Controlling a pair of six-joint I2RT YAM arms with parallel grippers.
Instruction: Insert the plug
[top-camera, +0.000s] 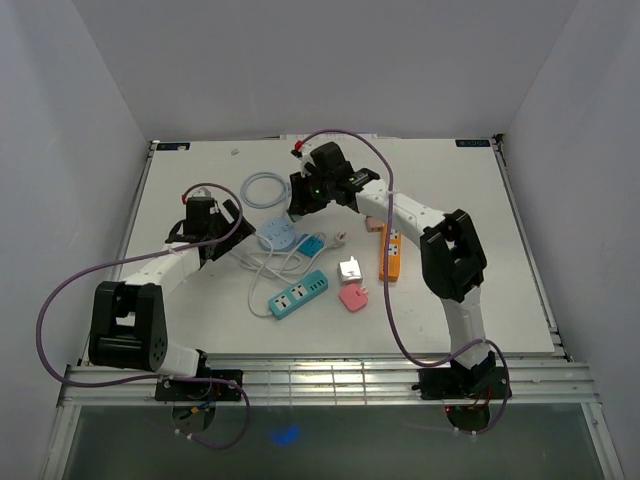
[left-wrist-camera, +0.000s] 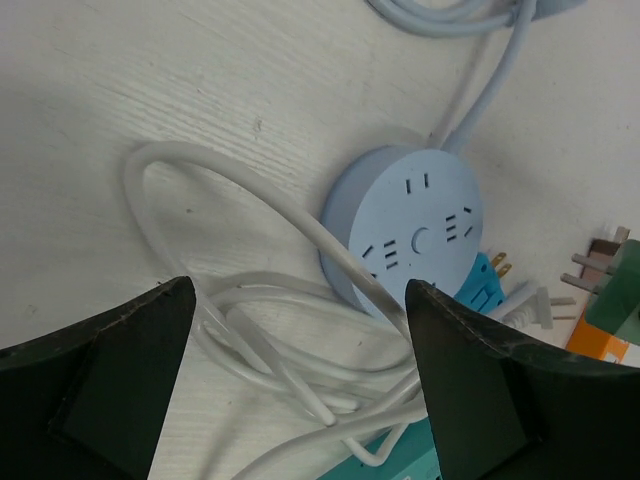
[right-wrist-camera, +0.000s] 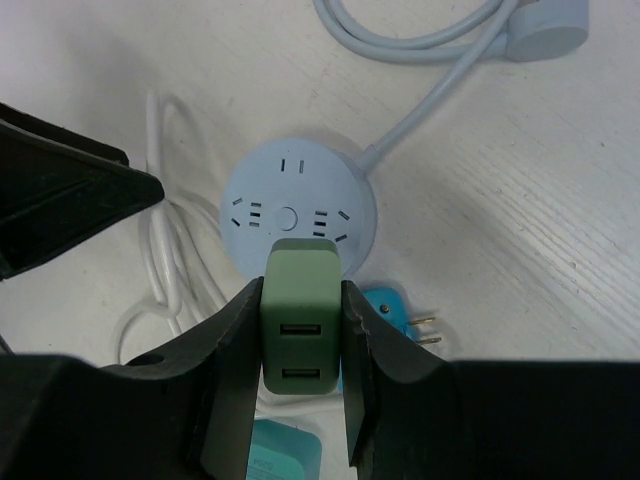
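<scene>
Right pincer (right-wrist-camera: 300, 300) clamps the green rectangular plastic charger plug (right-wrist-camera: 300, 345) at the round pale-blue socket hub (right-wrist-camera: 290, 200); left pincer (left-wrist-camera: 300, 295) gapes nearby. Misaligned prongs could shove the unheld hub across the counter (top-camera: 480, 250).

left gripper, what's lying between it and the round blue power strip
A loose coil of white cable, one strand against the round blue power strip; the left wrist view shows it.

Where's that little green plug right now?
Low centre in the right wrist view, the green plug is clamped in the right gripper, right at the edge of the round blue socket hub.
</scene>
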